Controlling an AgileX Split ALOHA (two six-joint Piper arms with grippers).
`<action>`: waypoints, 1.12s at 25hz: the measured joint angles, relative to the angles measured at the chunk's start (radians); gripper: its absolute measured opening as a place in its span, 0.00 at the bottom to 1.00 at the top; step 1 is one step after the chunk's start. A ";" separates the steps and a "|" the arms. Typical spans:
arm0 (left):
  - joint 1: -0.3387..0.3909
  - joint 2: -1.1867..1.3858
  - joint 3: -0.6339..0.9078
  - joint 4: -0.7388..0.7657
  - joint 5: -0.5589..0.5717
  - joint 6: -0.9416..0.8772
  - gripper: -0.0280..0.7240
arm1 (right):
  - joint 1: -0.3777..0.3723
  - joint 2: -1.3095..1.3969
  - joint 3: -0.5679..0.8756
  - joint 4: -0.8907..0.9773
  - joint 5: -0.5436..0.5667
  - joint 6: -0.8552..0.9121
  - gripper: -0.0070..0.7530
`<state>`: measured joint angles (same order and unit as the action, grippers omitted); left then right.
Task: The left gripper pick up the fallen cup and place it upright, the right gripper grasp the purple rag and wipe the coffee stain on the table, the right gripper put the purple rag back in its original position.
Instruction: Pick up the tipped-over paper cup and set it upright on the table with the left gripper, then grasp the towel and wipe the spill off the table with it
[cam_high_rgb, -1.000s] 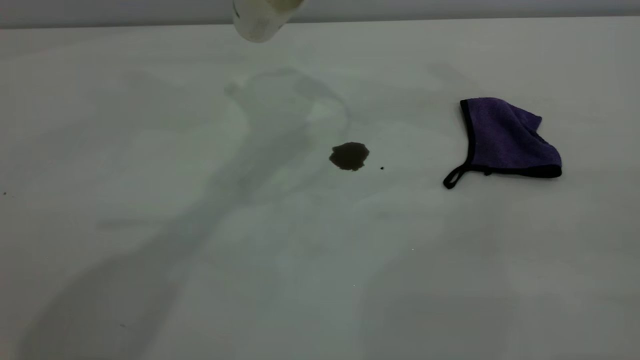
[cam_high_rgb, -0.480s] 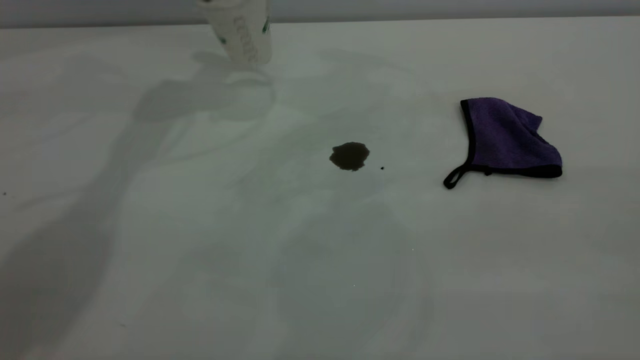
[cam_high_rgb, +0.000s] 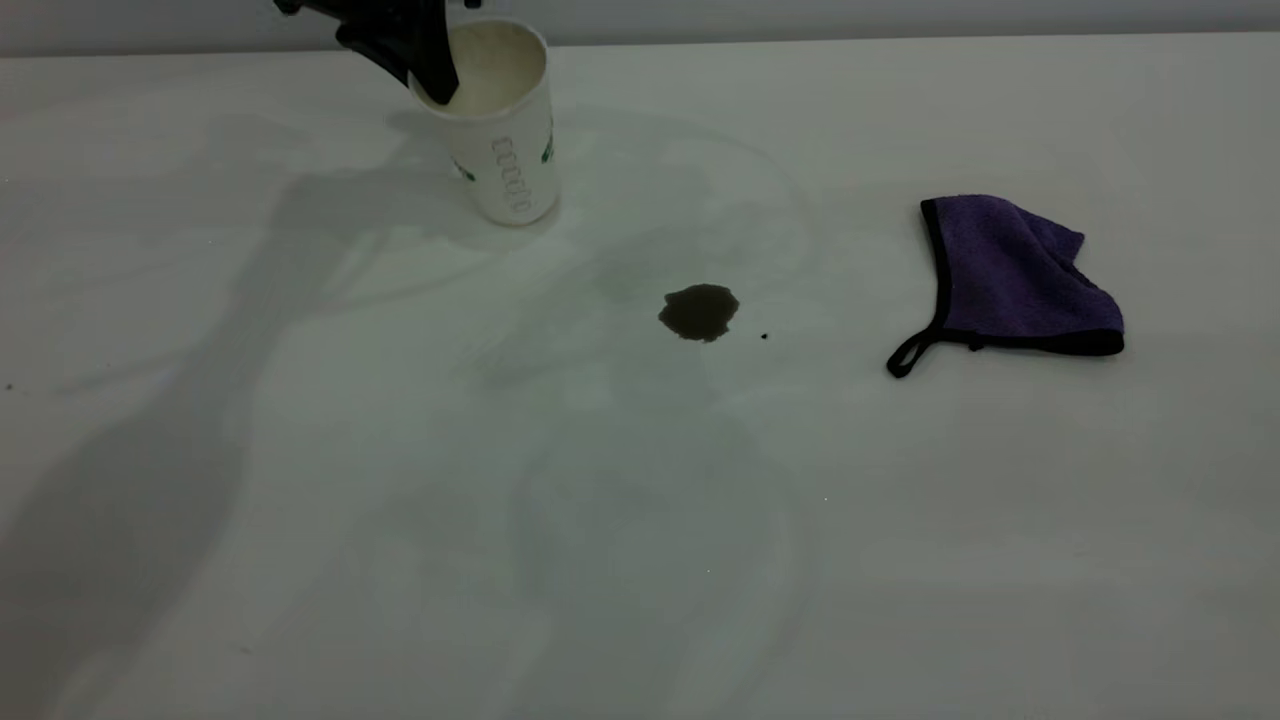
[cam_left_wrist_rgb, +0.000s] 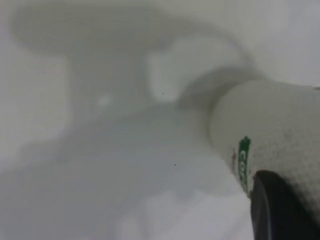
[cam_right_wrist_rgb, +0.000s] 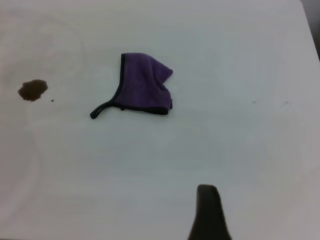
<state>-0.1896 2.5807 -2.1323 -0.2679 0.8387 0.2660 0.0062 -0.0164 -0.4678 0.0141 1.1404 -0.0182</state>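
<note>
The white paper cup (cam_high_rgb: 505, 140) stands mouth up, slightly tilted, at the back left of the table (cam_high_rgb: 640, 560); I cannot tell if its base touches. My left gripper (cam_high_rgb: 432, 75) is starting to open at its rim, one finger inside the cream mouth. The cup (cam_left_wrist_rgb: 270, 125) fills the lower right of the left wrist view, with a black finger (cam_left_wrist_rgb: 280, 210) on its wall. The coffee stain (cam_high_rgb: 698, 311) lies mid-table. The purple rag (cam_high_rgb: 1010, 275) lies crumpled at the right. My right gripper (cam_right_wrist_rgb: 207, 212) is out of the exterior view, well short of the rag (cam_right_wrist_rgb: 144, 85) and the stain (cam_right_wrist_rgb: 33, 90).
A tiny dark speck (cam_high_rgb: 764, 336) sits just right of the stain. The rag's black loop (cam_high_rgb: 905, 358) points toward the stain. The table's back edge runs just behind the cup.
The cup has come down from the top edge of the view and turned mouth up near the table at the back left. The left gripper has come into view. Rag and stain have not moved.
</note>
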 joint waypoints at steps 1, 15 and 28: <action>0.000 0.003 0.000 0.000 -0.002 0.000 0.20 | 0.000 0.000 0.000 0.000 0.000 0.000 0.78; 0.000 -0.123 -0.223 0.056 0.291 0.009 0.97 | 0.000 0.000 0.000 0.000 0.000 0.000 0.78; 0.005 -0.482 -0.217 0.082 0.329 -0.047 0.95 | 0.000 0.000 0.000 0.001 0.000 -0.001 0.78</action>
<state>-0.1846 2.0985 -2.3496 -0.1861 1.1676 0.2186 0.0062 -0.0164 -0.4678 0.0150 1.1404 -0.0191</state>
